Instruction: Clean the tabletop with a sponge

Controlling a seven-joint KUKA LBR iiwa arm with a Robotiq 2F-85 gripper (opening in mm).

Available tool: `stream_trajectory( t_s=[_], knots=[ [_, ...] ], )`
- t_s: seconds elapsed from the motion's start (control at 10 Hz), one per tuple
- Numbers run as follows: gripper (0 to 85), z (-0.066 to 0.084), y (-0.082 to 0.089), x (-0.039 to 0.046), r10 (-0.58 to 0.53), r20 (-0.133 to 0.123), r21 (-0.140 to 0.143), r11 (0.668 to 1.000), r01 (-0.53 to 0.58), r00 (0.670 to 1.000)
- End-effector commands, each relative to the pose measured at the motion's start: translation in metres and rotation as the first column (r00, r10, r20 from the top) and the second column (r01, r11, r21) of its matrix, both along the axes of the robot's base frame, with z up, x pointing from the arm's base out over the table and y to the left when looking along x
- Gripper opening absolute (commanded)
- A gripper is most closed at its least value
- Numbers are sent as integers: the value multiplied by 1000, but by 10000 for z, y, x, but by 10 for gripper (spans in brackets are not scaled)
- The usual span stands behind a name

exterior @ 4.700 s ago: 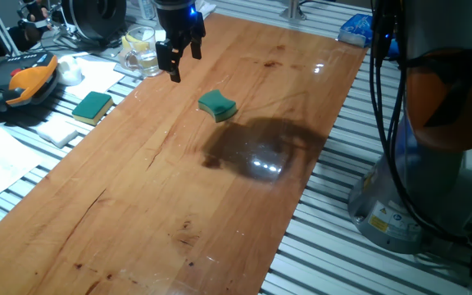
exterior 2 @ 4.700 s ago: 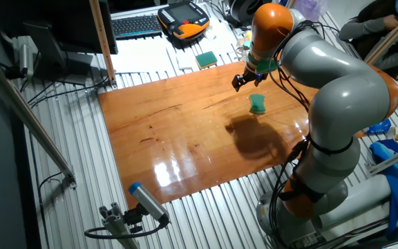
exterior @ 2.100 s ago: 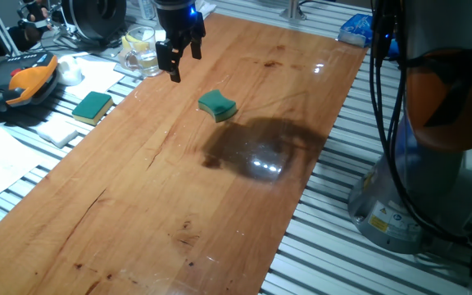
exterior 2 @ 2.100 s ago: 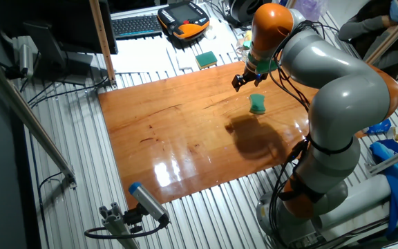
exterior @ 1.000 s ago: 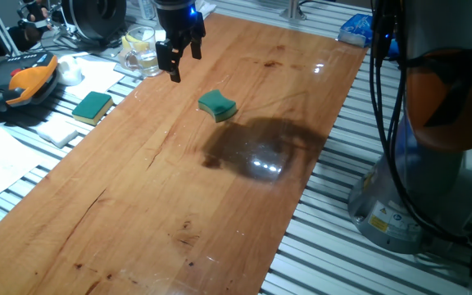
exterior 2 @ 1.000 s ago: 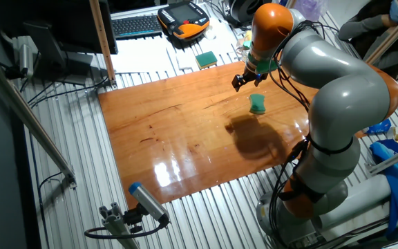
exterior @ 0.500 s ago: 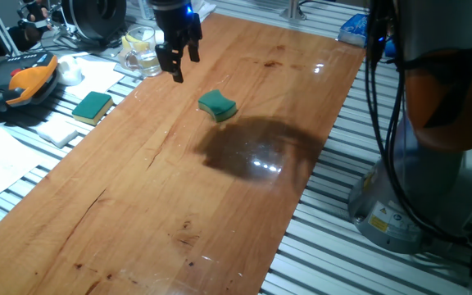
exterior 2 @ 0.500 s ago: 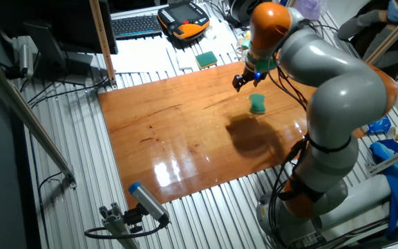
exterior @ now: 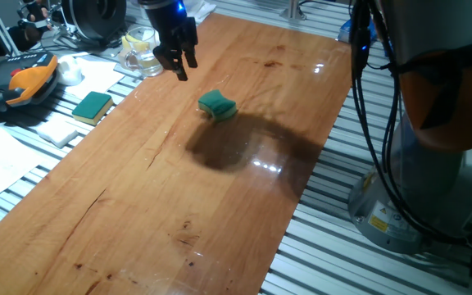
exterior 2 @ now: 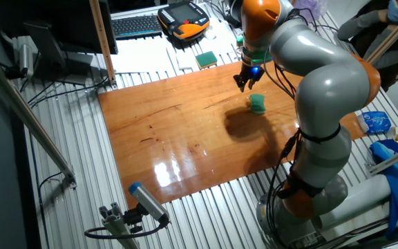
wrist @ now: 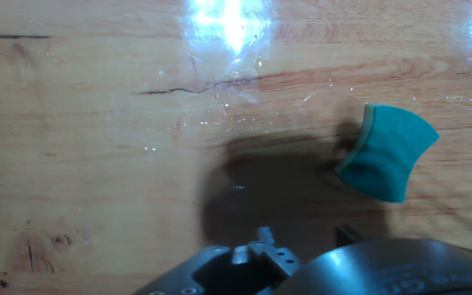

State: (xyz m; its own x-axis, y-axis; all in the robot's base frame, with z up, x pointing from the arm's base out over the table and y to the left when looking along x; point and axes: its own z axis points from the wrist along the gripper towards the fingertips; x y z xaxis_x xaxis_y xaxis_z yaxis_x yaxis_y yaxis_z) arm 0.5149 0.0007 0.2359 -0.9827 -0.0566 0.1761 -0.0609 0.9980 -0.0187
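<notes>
The teal-green sponge (exterior: 217, 105) lies alone on the glossy reddish-brown tabletop (exterior: 179, 188), toward its far end. It also shows in the other fixed view (exterior 2: 257, 104) and at the right of the hand view (wrist: 386, 153), its yellowish edge to the left. My gripper (exterior: 176, 64) hangs above the board, left of and beyond the sponge, not touching it. Its fingers look parted and hold nothing. In the other fixed view the gripper (exterior 2: 244, 83) is just up-left of the sponge. The hand view shows only the hand's body at the bottom, over wet-looking wood (wrist: 97, 123).
A flat rectangular green sponge (exterior: 93, 106) lies off the board's left edge on the ribbed metal. A glass cup (exterior: 142, 49) stands near the gripper. An orange pendant (exterior: 23, 82) and a keyboard (exterior 2: 135, 25) sit beyond. The robot base (exterior: 416, 188) stands right on ribbed metal.
The arm has swung over the last half second. The gripper turned and shifted slightly left, and its shadow on the board slid left. The sponge has not moved.
</notes>
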Motion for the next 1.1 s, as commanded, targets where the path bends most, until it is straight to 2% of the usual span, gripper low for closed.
stream_trajectory(
  t_s=[0.0,0.6,1.0],
  knots=[
    [0,-2,0,-1,0,0,0,1000,0,1000],
    [0,-2,-3,-2,-16,8,0,1000,16,1000],
    [0,-1,-1,-1,6,-1,3,1000,-6,1000]
  ],
)
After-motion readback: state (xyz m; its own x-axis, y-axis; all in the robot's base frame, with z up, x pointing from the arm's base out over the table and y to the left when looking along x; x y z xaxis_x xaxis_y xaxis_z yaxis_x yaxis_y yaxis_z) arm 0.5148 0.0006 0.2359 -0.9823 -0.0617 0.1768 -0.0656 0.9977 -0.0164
